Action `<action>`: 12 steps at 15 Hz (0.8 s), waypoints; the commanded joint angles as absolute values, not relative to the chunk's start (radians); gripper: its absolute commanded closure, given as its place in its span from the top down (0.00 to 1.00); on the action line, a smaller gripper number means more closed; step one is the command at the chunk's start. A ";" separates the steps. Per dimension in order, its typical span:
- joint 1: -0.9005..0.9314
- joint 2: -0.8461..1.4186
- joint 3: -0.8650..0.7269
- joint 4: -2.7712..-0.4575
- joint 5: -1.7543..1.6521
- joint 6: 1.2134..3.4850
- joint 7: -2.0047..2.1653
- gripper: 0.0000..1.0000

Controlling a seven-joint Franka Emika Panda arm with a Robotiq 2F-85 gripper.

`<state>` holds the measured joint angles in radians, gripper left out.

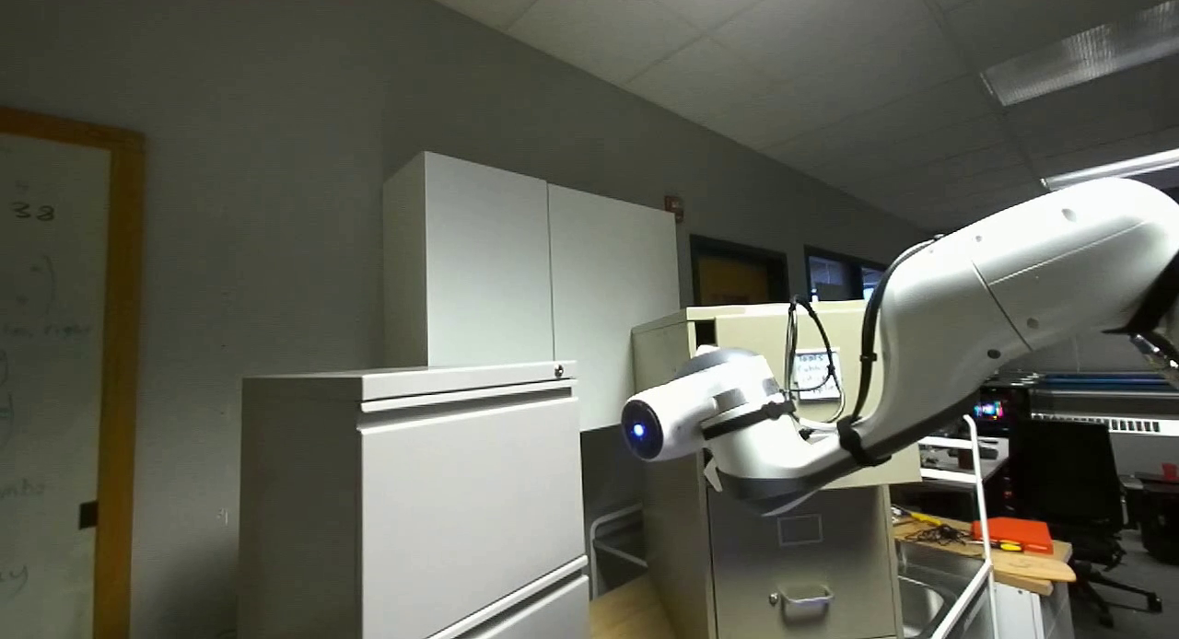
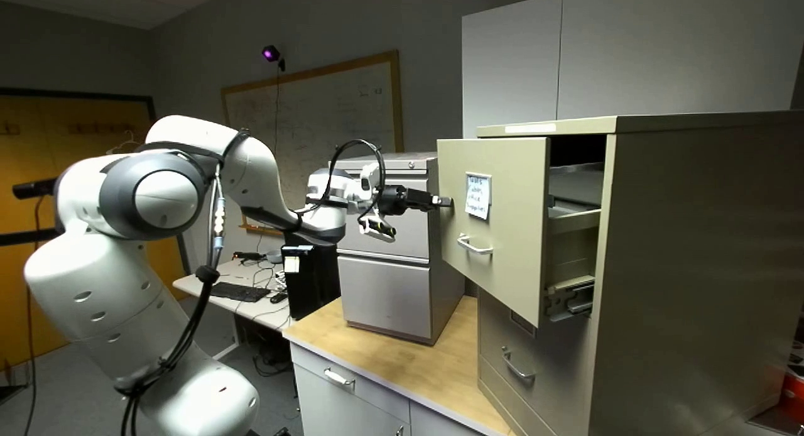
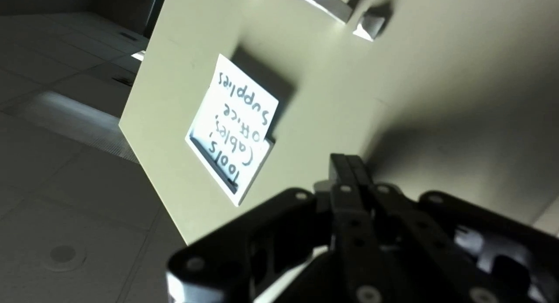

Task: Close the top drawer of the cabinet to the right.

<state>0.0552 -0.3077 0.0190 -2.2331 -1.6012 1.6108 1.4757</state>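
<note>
The top drawer of the beige cabinet is standing open, its front jutting out from the frame; in an exterior view the gap behind it is exposing a slide rail. The end effector is holding its fingers pressed together and pointing at the drawer front, between the paper label and the edge nearer the grey cabinet; contact cannot be told. A strip of open desk is lying between the two cabinets. Count: the top drawer is carrying one hand-lettered label and one handle; the drawer below is likewise showing one handle; the grey cabinet is presenting two large fronts; two cupboard doors are showing in both exterior views. Surface and room: the desk, topped in pale wood, is bearing the grey cabinet; a wood-framed whiteboard is hanging on the grey wall.
</note>
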 commanded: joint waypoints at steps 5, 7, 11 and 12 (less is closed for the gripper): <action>0.011 -0.088 -0.090 -2.017 -1.580 1.823 1.455 0.00; 0.001 -0.062 -0.097 -1.988 -1.578 1.838 1.450 0.00; -0.019 0.002 -0.105 -1.925 -1.572 1.853 1.450 0.00; -0.023 0.024 -0.106 -1.905 -1.571 1.853 1.450 0.00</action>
<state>0.0272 -0.1293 -0.0631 -2.0422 -1.5807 1.7187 1.4757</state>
